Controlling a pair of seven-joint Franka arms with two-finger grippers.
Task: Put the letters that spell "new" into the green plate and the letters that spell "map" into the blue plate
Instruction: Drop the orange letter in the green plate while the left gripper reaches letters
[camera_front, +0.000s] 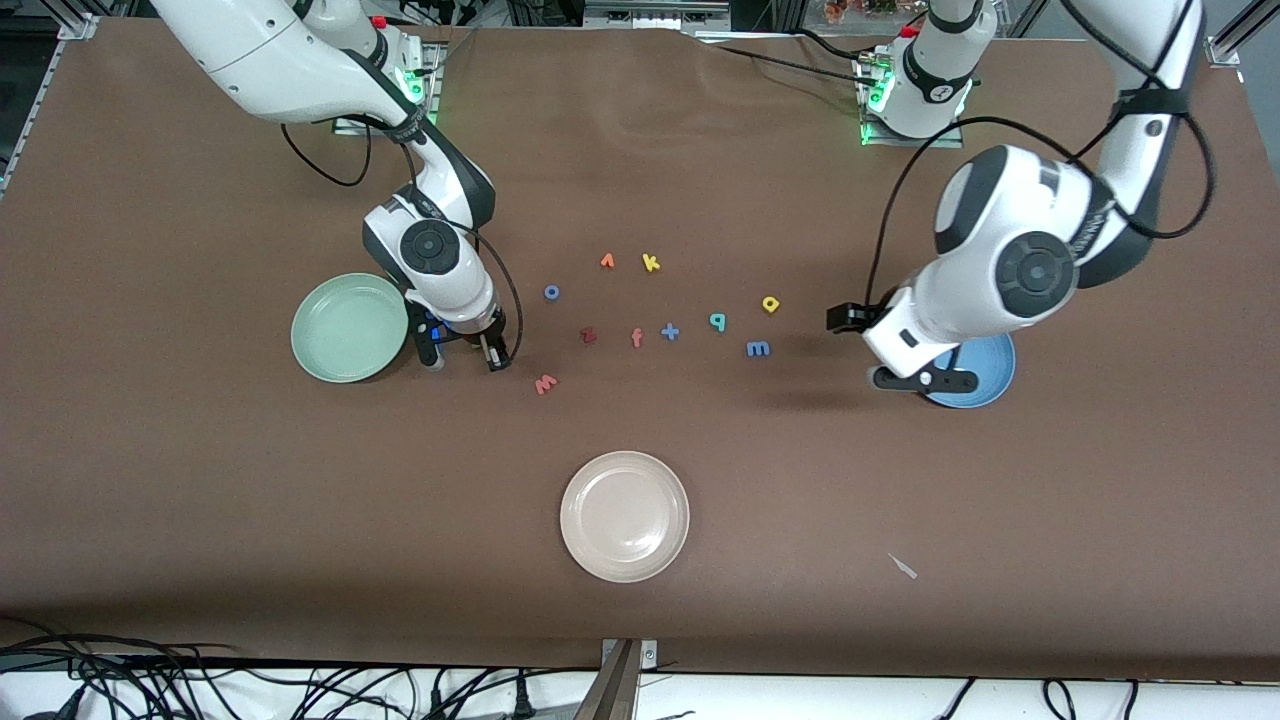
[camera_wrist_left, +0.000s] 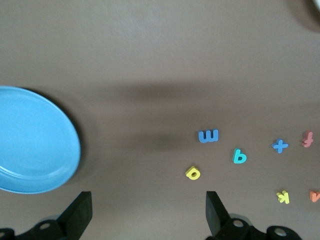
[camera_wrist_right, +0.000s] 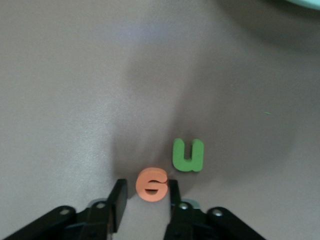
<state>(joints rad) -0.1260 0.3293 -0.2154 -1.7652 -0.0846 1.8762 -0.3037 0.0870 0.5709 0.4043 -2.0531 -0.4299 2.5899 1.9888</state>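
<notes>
My right gripper (camera_front: 466, 350) is down at the table next to the green plate (camera_front: 350, 328). In the right wrist view it (camera_wrist_right: 145, 192) is closing on the orange e (camera_wrist_right: 151, 184), which still lies flat, with the green n (camera_wrist_right: 188, 155) just beside it. In the front view the hand hides both letters. The salmon w (camera_front: 545, 384) lies nearer the camera. My left gripper (camera_front: 920, 378) hangs wide open (camera_wrist_left: 147, 215) and holds nothing, beside the blue plate (camera_front: 990, 372) (camera_wrist_left: 35, 140). The blue m (camera_front: 758, 348) (camera_wrist_left: 208, 136), teal p (camera_front: 717, 321) (camera_wrist_left: 239, 156) and yellow a (camera_front: 770, 304) (camera_wrist_left: 193, 173) lie close together on the table.
A cream plate (camera_front: 625, 516) sits near the front edge. Other letters lie mid-table: blue o (camera_front: 551, 292), dark red z (camera_front: 588, 336), salmon f (camera_front: 636, 338), blue plus (camera_front: 669, 331), yellow k (camera_front: 651, 263) and an orange piece (camera_front: 607, 261). A white scrap (camera_front: 903, 566) lies toward the left arm's end.
</notes>
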